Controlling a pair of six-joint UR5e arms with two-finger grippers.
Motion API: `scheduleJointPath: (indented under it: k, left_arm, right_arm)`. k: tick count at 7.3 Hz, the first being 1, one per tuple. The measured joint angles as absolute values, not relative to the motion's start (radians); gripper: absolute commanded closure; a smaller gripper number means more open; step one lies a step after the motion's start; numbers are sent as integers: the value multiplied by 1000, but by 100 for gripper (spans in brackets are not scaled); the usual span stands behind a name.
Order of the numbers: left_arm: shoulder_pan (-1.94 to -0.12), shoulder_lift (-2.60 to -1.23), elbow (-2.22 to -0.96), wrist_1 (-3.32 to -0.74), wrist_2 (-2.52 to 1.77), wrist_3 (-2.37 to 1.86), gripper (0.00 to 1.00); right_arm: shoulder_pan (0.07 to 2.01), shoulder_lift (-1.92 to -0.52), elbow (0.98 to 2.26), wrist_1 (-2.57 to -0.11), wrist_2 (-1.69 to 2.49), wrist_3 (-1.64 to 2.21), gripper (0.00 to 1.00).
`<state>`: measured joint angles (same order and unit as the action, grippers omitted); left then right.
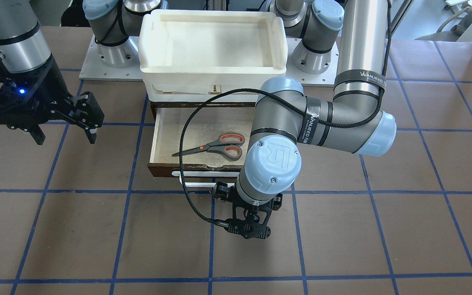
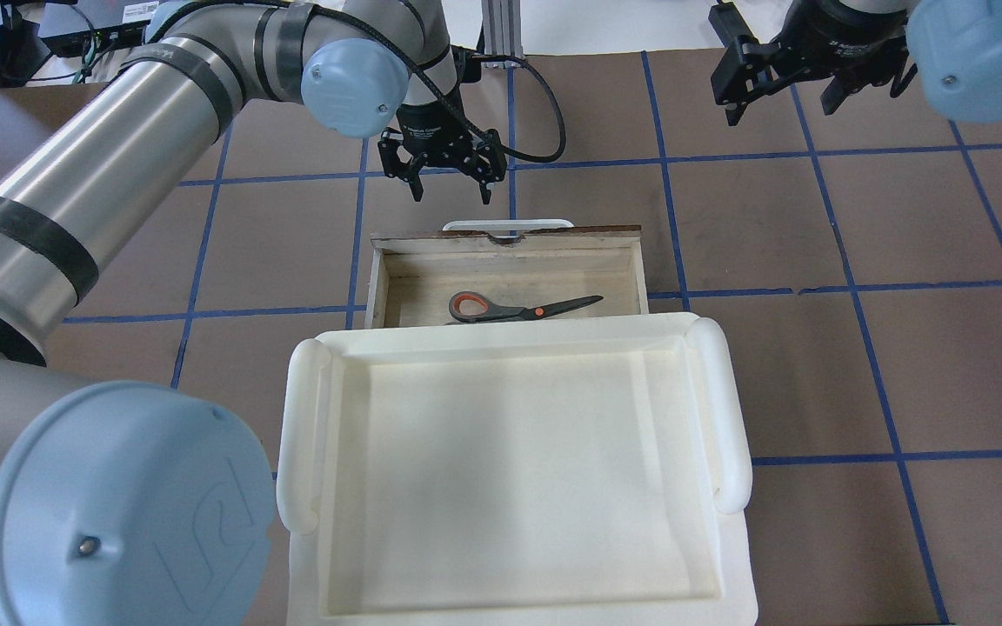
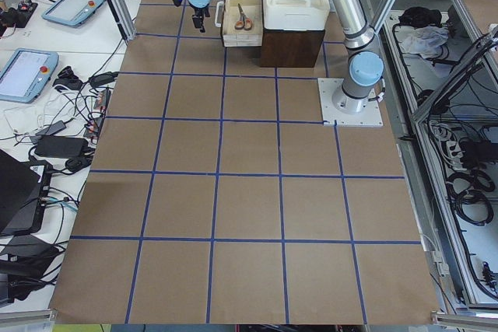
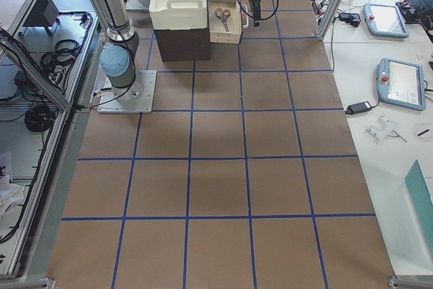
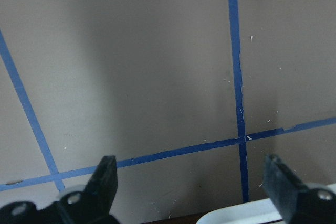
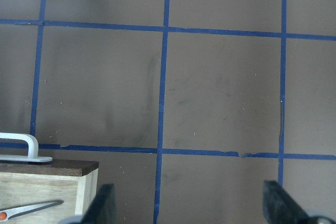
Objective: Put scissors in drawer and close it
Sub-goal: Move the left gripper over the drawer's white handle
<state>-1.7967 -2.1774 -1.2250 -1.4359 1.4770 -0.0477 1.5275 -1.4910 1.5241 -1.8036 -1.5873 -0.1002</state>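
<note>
- Closest in the front-facing view is the left arm's blue-capped wrist joint [image 1: 273,159], which hangs over the drawer's corner. Below it the left gripper [image 1: 247,224] points down at the table [image 1: 383,229], just beyond the white bar handle [image 1: 203,173]. The drawer [image 1: 156,135] stands pulled out under the white tray [image 1: 146,41]. The scissors [image 1: 215,146] lie flat on its pale floor, loops toward the robot's left. The right gripper [image 1: 64,135] hangs well apart on the robot's right, fingers spread wide and holding nothing.
- Overhead view: the left gripper's fingers are spread wide and empty, just past the handle. The scissors' blades point toward the robot's right, and one loop is hidden by the tray's rim.
- Exterior left and right views: the scissors show as a small shape inside the open drawer, with an arm reaching over it.
- Left wrist view: two dark fingertips [image 5: 102,182] sit far apart over blue tape lines [image 5: 233,51], with the handle's edge at the bottom.
- Right wrist view: fingertips are wide apart, with the drawer's corner and a blade tip at lower left.
</note>
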Motion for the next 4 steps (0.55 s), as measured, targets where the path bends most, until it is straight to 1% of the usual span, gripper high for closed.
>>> scheduleJointPath:
  k: [4]
  left_arm:
    - [-1814, -2204, -1225, -1435, 1473, -51, 0]
  right_arm:
    - [1522, -1498, 1529, -1810, -1614, -100, 0]
